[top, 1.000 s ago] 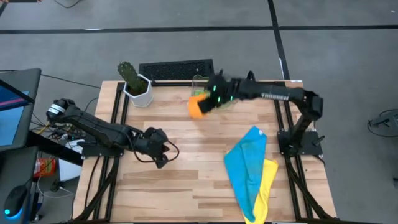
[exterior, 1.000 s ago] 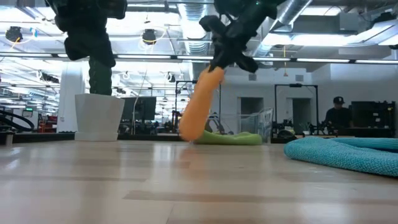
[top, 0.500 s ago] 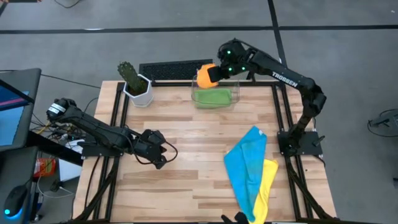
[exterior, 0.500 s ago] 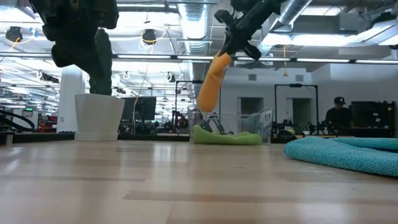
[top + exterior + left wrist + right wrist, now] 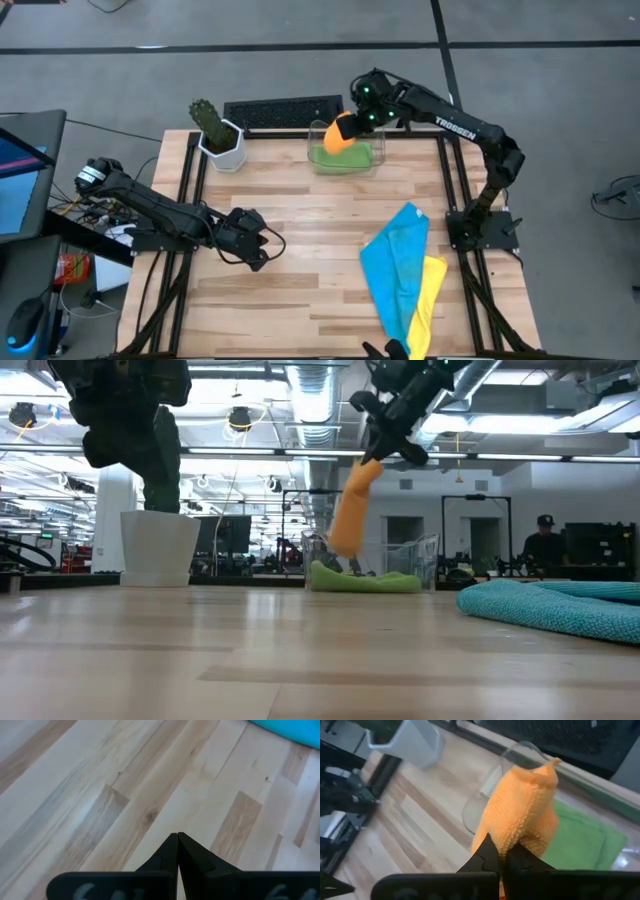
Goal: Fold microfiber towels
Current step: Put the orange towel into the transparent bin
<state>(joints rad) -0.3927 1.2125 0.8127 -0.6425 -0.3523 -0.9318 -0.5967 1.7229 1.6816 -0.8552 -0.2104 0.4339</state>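
Judged from the layout, roughly halfway done. On the table (image 5: 300,240), two towels unfolded: blue towel (image 5: 392,262) spread loosely at the right-hand side, overlapping the yellow towel (image 5: 430,295), which pokes out from beneath it toward the near edge. Both limp and crumpled, no neat rectangle to either. Seen also as a teal heap at the edge of the low view (image 5: 550,608).

At the far edge, a clear bin (image 5: 318,165), holding the green towel (image 5: 345,157) folded flat on its bottom. Nothing else resting inside yet, as far as can be told. Beside the bin, a white pot (image 5: 222,145) with a cactus, and a dark keyboard (image 5: 283,112) behind.

Above the bin, the orange towel (image 5: 339,134), folded small and dangling from the right gripper (image 5: 358,122), fingers pinched tight on its upper edge. Hanging over the green one, apparently clear of it in the low view (image 5: 352,510); likely about to be dropped in as the second finished piece.

Left gripper (image 5: 256,250) idle over bare wood at the left, fingers pressed together, holding nothing.

Left to do: release of orange, then blue and yellow.
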